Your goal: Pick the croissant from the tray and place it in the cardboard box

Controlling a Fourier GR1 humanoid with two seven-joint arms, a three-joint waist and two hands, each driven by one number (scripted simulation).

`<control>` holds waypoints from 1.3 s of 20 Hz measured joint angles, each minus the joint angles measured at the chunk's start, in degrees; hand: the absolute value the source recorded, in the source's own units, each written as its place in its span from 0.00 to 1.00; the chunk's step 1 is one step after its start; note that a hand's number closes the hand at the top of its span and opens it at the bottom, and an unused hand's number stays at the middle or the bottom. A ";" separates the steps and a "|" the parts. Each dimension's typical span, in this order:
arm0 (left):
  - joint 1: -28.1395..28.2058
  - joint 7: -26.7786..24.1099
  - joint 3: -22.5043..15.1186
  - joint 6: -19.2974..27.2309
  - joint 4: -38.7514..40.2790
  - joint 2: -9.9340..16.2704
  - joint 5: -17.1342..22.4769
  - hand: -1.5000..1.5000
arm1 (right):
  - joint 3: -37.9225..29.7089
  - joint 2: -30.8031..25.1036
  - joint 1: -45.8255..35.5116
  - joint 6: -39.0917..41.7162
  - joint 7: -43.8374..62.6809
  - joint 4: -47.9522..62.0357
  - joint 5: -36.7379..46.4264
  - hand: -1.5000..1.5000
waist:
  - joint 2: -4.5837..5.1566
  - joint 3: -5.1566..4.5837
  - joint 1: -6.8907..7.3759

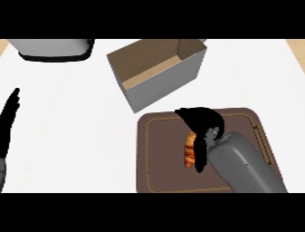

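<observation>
Right hand point(205, 127) curled round croissant point(189, 152) on tray point(160, 154).

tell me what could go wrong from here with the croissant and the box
The right hand curls over the croissant from its side, and much of the pastry still shows, so it might slip on lifting. The croissant lies on the tray, so the tray could shift. The cardboard box stands just beyond the tray, tilted in view; a low carry could clip its near wall.
</observation>
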 measured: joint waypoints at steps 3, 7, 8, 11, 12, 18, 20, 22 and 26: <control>-0.69 0.40 0.11 -0.19 0.10 -0.48 -0.58 0.50 | 0.89 1.52 0.76 1.60 2.19 -0.39 1.06 0.00 | 0.00 0.00 -0.06; 0.62 -1.31 1.10 -1.05 0.21 -0.53 -0.51 0.50 | 0.48 2.33 0.82 1.88 3.14 2.69 3.21 0.00 | 0.02 -0.01 0.08; 0.56 -1.25 1.18 -1.20 0.05 -0.61 -0.65 0.50 | 0.65 2.36 1.30 1.77 3.13 3.28 4.01 0.00 | 0.02 -0.01 0.07; 0.64 -0.24 1.15 -1.47 -0.97 -1.38 -1.30 0.50 | 0.35 3.04 0.59 1.09 1.88 6.21 6.41 1.00 | -0.17 -0.07 0.12; 0.51 -0.15 1.47 -1.55 -0.95 -1.34 -1.44 0.50 | 0.50 3.26 0.94 0.25 1.77 6.14 7.49 1.00 | -0.27 -0.08 0.15; 1.71 0.31 1.79 -1.83 -2.68 -2.04 -2.12 0.50 | 3.96 1.30 0.48 -9.31 -5.65 8.04 16.11 1.00 | -0.72 -0.24 0.36; 1.53 0.92 1.94 -2.11 -3.32 -2.19 -2.21 0.50 | 4.17 1.00 -0.46 -11.93 -8.24 9.75 18.24 1.00 | -0.78 -0.23 0.44; 1.00 0.92 2.64 -2.89 -2.90 -1.57 -2.05 0.50 | 4.46 0.77 -1.26 -13.71 -10.10 10.91 20.18 1.00 | -0.78 -0.24 0.41; 0.66 0.23 3.01 -2.91 -2.03 -1.91 -2.40 0.50 | 4.05 -0.89 -0.86 -17.83 -11.46 10.04 23.40 1.00 | -0.53 -0.22 0.10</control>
